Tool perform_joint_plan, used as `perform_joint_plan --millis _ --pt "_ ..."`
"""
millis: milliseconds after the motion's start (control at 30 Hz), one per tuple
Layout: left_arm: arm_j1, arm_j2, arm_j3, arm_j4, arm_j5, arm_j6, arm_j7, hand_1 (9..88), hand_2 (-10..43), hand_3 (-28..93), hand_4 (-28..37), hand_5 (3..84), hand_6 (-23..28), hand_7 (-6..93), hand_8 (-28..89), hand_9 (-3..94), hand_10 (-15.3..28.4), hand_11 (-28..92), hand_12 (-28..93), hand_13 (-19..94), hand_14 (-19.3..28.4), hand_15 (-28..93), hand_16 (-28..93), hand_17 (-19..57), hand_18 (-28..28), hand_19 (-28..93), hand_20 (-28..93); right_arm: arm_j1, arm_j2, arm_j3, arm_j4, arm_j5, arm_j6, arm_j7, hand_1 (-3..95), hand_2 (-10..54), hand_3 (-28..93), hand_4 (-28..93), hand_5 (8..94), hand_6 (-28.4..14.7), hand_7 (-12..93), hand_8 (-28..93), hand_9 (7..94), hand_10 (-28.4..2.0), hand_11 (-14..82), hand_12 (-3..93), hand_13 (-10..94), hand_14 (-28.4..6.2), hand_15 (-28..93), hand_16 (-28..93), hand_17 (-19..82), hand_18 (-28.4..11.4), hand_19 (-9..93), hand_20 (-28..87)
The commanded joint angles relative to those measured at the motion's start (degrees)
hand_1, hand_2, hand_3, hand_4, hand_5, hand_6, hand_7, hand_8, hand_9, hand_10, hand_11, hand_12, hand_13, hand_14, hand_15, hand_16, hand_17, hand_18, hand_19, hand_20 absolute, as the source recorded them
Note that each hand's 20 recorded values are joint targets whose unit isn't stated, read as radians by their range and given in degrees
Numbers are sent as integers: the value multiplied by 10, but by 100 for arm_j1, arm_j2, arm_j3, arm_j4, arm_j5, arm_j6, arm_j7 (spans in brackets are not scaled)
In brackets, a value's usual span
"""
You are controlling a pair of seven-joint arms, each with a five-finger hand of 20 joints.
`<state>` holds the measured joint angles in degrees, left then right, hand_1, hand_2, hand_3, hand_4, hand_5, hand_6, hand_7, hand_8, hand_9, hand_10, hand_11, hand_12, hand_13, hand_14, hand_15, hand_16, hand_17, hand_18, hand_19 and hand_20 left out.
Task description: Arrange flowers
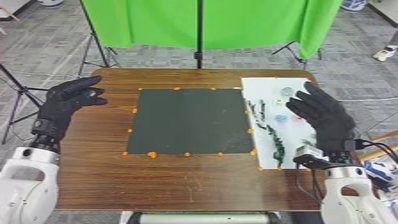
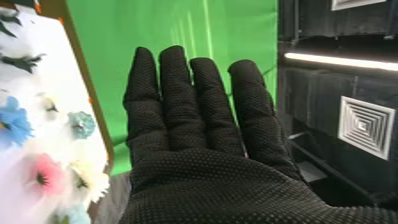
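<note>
In the head view my left hand (image 1: 69,97) is over the table's left edge, its fingers loosely bent and holding nothing. My right hand (image 1: 322,115), open, hangs above the right part of a white sheet (image 1: 263,85). Green stems (image 1: 276,145) lie on that sheet, with a pale blue flower (image 1: 282,118) beside them. The right wrist view has my right hand (image 2: 209,135) with straight fingers and nothing held. Near it lie a blue flower (image 2: 12,121), a pink flower (image 2: 48,174), a cream flower (image 2: 90,181) and a teal flower (image 2: 81,125).
A dark square mat (image 1: 191,121) with orange markers round its border lies mid-table, left of the white sheet. The brown wooden table (image 1: 178,185) extends in front of it. A green backdrop (image 1: 151,25) on stands rises behind the table.
</note>
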<state>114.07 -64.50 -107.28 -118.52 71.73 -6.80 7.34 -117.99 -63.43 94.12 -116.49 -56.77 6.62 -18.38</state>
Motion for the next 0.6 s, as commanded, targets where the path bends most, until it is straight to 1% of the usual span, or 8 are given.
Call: perform_joint_plan --millis 33,133,167,233,300,367,433,600 --pt "-153 -104 -185 203 307 -1225 119 426 -92 576 -81 488 39 121 -47 515 130 170 129 505 176 283 -5 178 181 385 172 -42 -41 106 -66 -445 -397 266 224 -95 737 -218 423 -38 116 -73 437 -142 52 163 413 -141 129 153 305 -167 138 384" --pt "-131 -114 -96 118 443 -960 0 438 -95 570 -82 487 38 121 -47 509 130 167 130 495 177 275 -2 170 174 353 193 -70 11 -6 -202 -639 135 395 251 -95 750 -223 414 -39 127 -79 442 -140 55 167 429 -139 135 156 319 -166 166 403" --pt "-74 -104 -70 49 500 -739 -72 442 -95 568 -86 487 37 123 -47 510 130 168 130 494 178 274 -2 169 174 350 196 -51 54 -114 -279 -797 539 495 251 -95 745 -233 412 -40 127 -82 450 -142 57 168 447 -138 141 157 328 -168 190 416" --pt "18 -112 -41 -24 642 -363 -68 449 -89 563 -92 491 38 128 -47 514 131 173 130 495 178 277 -1 168 174 347 199 72 132 -278 -325 -1157 1043 689 243 -95 721 -251 413 -49 126 -81 471 -148 66 173 495 -140 152 160 351 -164 234 438" --pt "106 -143 -35 -51 485 -207 -45 451 -79 560 -95 495 39 133 -49 518 130 179 130 495 178 281 -1 168 173 345 204 144 235 -374 -327 -1885 1367 1002 239 -95 710 -260 423 -54 129 -80 485 -147 73 174 521 -145 159 166 354 -167 272 458" --pt "89 -108 9 -23 400 -158 0 446 -76 563 -94 498 40 135 -51 522 132 184 129 497 178 288 0 168 174 345 207 249 340 -528 -293 -2889 1894 1377 234 -95 702 -270 432 -54 136 -82 489 -150 87 184 548 -148 166 200 332 -174 345 470" --pt "104 -65 24 -32 486 -163 -12 443 -71 562 -96 498 40 138 -52 524 134 187 127 502 178 296 -1 168 176 358 216 329 458 -693 -320 -3722 2308 1912 215 -95 693 -279 452 -52 148 -83 509 -155 129 203 584 -147 206 240 315 -190 471 498" --pt "156 2 79 -55 580 -211 -86 441 -68 562 -96 501 42 137 -53 528 134 190 124 509 178 303 -6 175 179 386 225 189 548 -631 -537 -5168 2021 2934 201 -95 601 -283 513 -70 138 -68 566 -178 222 250 645 -153 359 245 328 -211 623 507"
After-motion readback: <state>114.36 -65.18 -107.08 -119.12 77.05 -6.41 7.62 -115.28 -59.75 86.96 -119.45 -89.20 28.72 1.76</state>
